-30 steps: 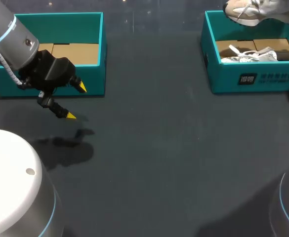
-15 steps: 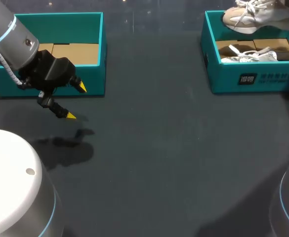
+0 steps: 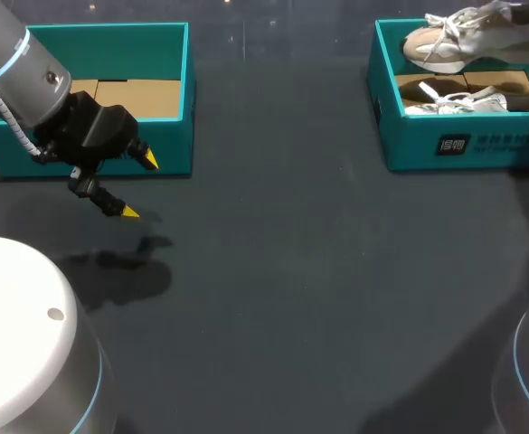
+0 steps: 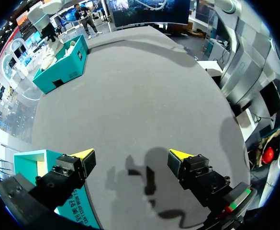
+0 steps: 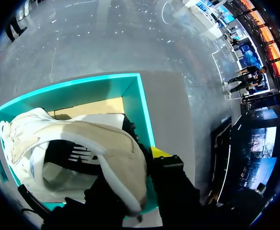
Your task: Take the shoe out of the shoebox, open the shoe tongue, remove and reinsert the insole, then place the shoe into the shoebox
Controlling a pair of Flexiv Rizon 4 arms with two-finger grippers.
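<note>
while the left gripper (image 3: pixel 139 186) is hovering over the table (image 3: pixel 291 271) in front of the left teal box (image 3: pixel 175 136), its fingers spread wide and gripping nothing, the right gripper (image 5: pixel 135 167) is clamping the heel end of the pale shoe (image 3: pixel 445 43), which is hanging just above the shoebox (image 3: pixel 445 145); only one of that gripper's yellow tips is showing. a second shoe (image 3: pixel 454 101) is lying inside the shoebox.

Cream-white shoe (image 3: pixel 445 43), teal shoebox (image 3: pixel 409 145) with tan cardboard floor, another teal box (image 3: pixel 178 136), dark grey table (image 3: pixel 291 271).
</note>
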